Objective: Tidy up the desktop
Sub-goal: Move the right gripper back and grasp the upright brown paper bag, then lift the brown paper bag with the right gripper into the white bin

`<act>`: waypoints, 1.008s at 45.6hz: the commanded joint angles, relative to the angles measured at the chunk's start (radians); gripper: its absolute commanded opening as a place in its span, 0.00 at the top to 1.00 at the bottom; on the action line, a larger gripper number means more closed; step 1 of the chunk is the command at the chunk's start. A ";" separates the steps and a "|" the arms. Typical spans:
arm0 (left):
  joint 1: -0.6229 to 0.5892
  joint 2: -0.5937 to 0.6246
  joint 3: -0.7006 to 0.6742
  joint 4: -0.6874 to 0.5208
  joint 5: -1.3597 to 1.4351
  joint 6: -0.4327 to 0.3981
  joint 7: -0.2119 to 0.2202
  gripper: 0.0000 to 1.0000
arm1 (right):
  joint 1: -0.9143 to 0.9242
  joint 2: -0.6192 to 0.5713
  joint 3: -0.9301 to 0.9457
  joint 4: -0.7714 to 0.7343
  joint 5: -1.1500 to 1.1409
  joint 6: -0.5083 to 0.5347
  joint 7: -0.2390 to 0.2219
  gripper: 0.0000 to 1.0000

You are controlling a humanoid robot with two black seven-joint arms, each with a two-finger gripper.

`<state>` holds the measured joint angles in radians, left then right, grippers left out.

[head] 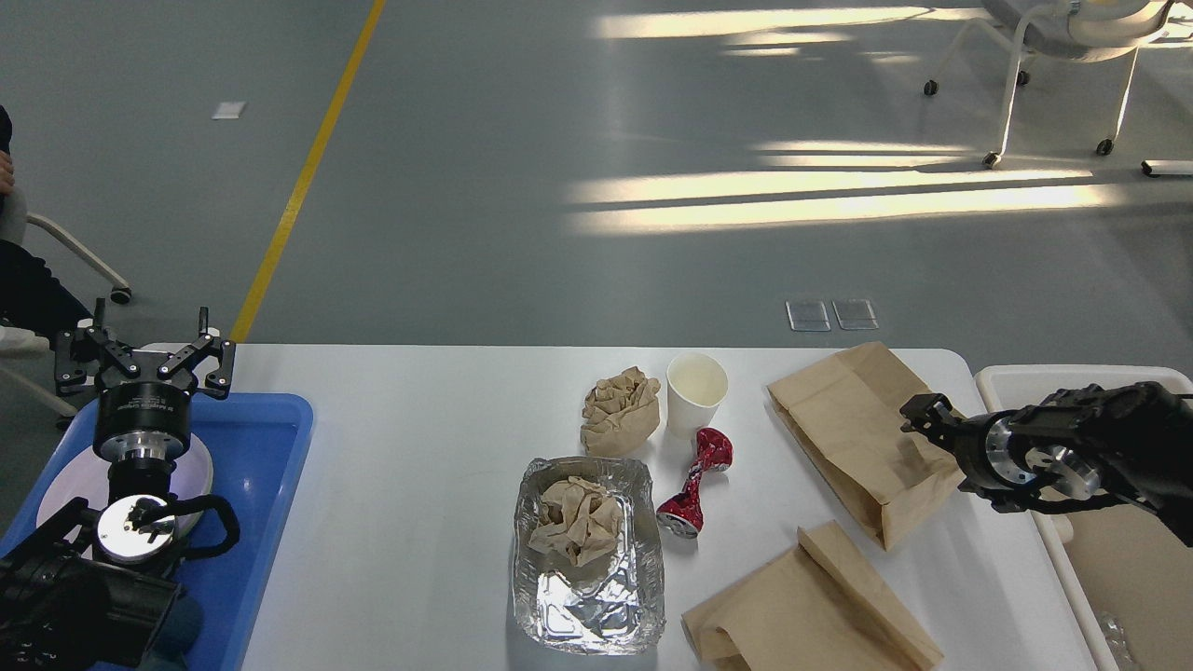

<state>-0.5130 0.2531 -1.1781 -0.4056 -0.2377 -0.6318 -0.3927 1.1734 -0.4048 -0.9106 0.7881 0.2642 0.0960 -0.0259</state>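
Grey polished floor with a yellow line and bars of sunlight stretches behind the white rectangular desktop [419,466], which fills the lower part of the view and carries all the litter. Near its middle sit a crinkled aluminium foil tray [589,559] with a wad of brown paper in it, a second crumpled brown paper ball [620,410] just beyond it, a white paper cup [696,391] standing upright, and a crushed red drink can [694,485] lying between the tray and the bags. Toward the right lie a flattened brown paper bag [853,429], its long axis running from far-left to near-right, and a second brown paper bag [811,606] at the near edge.

My right gripper [918,415] hangs over the right-hand part of the first bag, pointing left; it shows dark and from the side, and I cannot tell whether its jaws are apart or together. Just behind it is a cream-white plastic bin [1007,377].

My left gripper [144,359] stands with jaws spread wide and holding nothing, over a blue plastic tray [270,466], well apart from the litter.

As I judge it, the right arm is clearly the nearer one for the bag, and the bin lies on its own side.
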 commanded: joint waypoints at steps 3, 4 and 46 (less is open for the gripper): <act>0.001 0.000 0.000 0.001 0.000 0.001 0.000 0.04 | -0.020 0.017 0.001 -0.009 -0.003 -0.005 0.000 0.22; 0.001 0.000 0.000 -0.001 0.000 0.000 0.000 0.04 | -0.018 0.015 -0.001 -0.007 -0.005 -0.005 -0.002 0.24; 0.001 0.000 0.000 0.001 0.000 0.000 0.000 0.04 | 0.466 -0.270 -0.025 0.211 -0.026 0.237 0.008 1.00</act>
<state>-0.5123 0.2531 -1.1781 -0.4055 -0.2377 -0.6319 -0.3927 1.5177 -0.6230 -0.9330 0.9874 0.2412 0.1921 -0.0183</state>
